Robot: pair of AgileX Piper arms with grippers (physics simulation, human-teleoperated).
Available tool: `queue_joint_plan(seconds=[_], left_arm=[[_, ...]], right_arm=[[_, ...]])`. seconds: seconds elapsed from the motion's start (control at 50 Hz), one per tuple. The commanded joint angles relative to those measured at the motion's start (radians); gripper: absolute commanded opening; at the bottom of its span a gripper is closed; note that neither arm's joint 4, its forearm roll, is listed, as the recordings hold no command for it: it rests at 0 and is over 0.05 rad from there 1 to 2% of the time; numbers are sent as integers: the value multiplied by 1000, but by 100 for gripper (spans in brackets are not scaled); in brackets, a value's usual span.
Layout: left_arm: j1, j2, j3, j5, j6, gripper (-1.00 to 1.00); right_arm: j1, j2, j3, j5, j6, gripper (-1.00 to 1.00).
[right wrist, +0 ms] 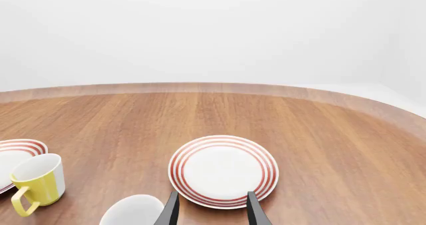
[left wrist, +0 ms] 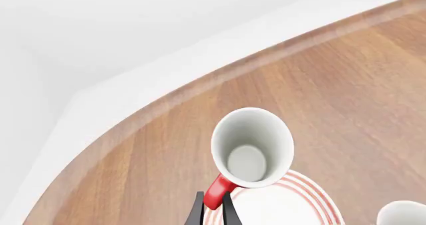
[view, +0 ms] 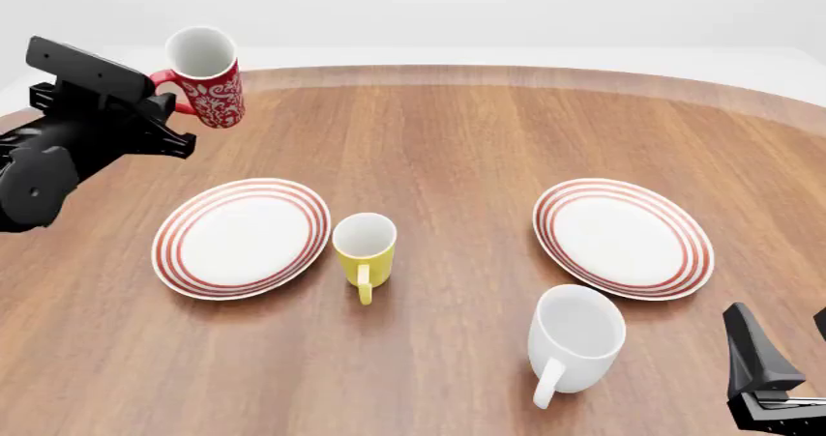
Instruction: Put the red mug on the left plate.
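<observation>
The right gripper (right wrist: 211, 210) hangs low at the near edge of the brown wooden worktop (view: 465, 136), its dark fingers (right wrist: 168, 211) spread apart and holding nothing, nearest the large plain white mug (view: 575, 334). Beyond that mug lies the right red-ringed plate (view: 624, 236); to its left stands a small yellow mug (view: 364, 249), then the left round white plate with red rings (view: 242, 235). Farther off, the left gripper (left wrist: 213, 205) pinches the red loop handle of the tall red mug with white floral pattern (view: 209, 76), held tilted in the air beyond the left plate.
</observation>
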Motion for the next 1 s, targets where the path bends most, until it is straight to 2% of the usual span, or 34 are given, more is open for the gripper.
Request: queue_joint_plan(seconds=[0.02, 0.2, 0.32, 1.0], left_arm=[[70, 137, -37, -46, -45, -100], [65, 270, -27, -146, -108, -100], [58, 313, -27, -159, -129, -100], [54, 354, 173, -309, -220, -100]], right_arm=[[0, 0, 0, 0, 0, 100], [0, 1, 0, 0, 0, 100], [0, 0, 0, 0, 0, 100], [0, 0, 0, 0, 0, 100]])
